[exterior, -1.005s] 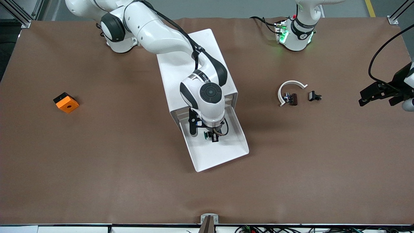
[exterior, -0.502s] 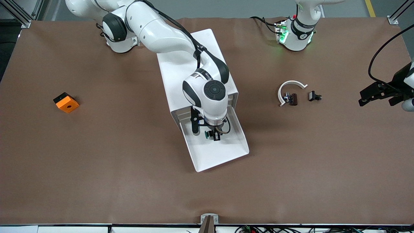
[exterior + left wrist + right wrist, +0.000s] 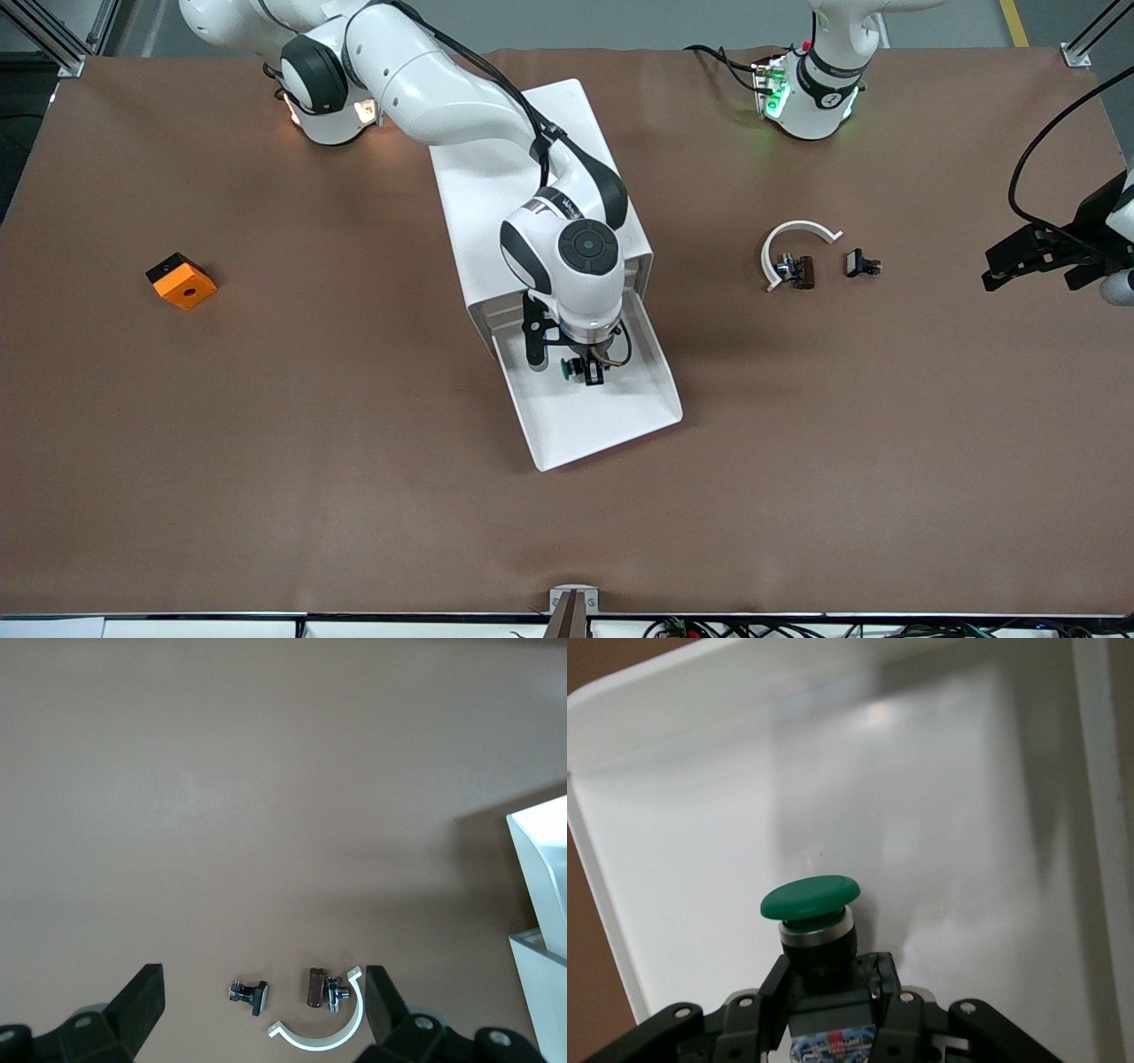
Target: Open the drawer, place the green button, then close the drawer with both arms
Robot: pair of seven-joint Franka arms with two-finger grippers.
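Right claw (image 3: 586,370), clamped on the button (image 3: 567,368) over the open drawer (image 3: 611,416), risks a bouncing drop; left claw (image 3: 1036,266), fingers apart, waits.

Brown matte table covering (image 3: 266,461) spans the whole work surface, lightly creased. Grey floor (image 3: 620,22) shows past its upper edge, with a yellow floor stripe (image 3: 1014,22) and aluminium frame posts (image 3: 53,40) at the corners.
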